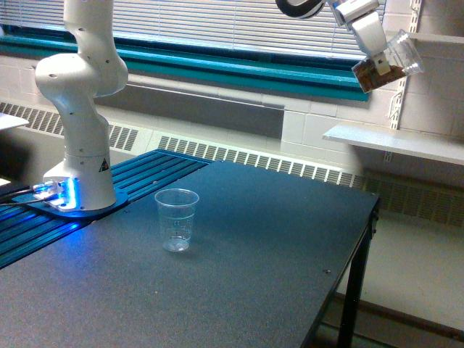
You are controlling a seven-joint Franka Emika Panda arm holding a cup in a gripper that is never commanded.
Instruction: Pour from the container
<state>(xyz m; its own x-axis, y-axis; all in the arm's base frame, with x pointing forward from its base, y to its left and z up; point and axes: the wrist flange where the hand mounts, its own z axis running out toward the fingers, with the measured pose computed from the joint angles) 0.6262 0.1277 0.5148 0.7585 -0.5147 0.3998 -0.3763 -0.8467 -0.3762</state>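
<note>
- The white robot gripper (373, 45) hangs high at the upper right of the exterior view, well above the dark grey desk (239, 290).
- Its jaws pinch the clear, smooth-walled plastic tumbler (389, 62), which is tilted steeply with its base pointing toward the exterior view's left and downward.
- Brown material sits inside the tumbler, gathered at its lower end; what it is cannot be told.
- A narrower clear plastic cup with faint ridges (177, 219) stands upright on the desk, toward the exterior view's left, well apart from the held tumbler and far below it.
- The white arm's rounded base column (80, 116) rises at the exterior view's left, on a round foot with blue light glowing at its bottom edge.
- Behind the desk a teal window ledge (239, 69) runs under closed white blinds (217, 22).
- A white wall shelf (395, 141) juts out at the exterior view's right, below the gripper.
</note>
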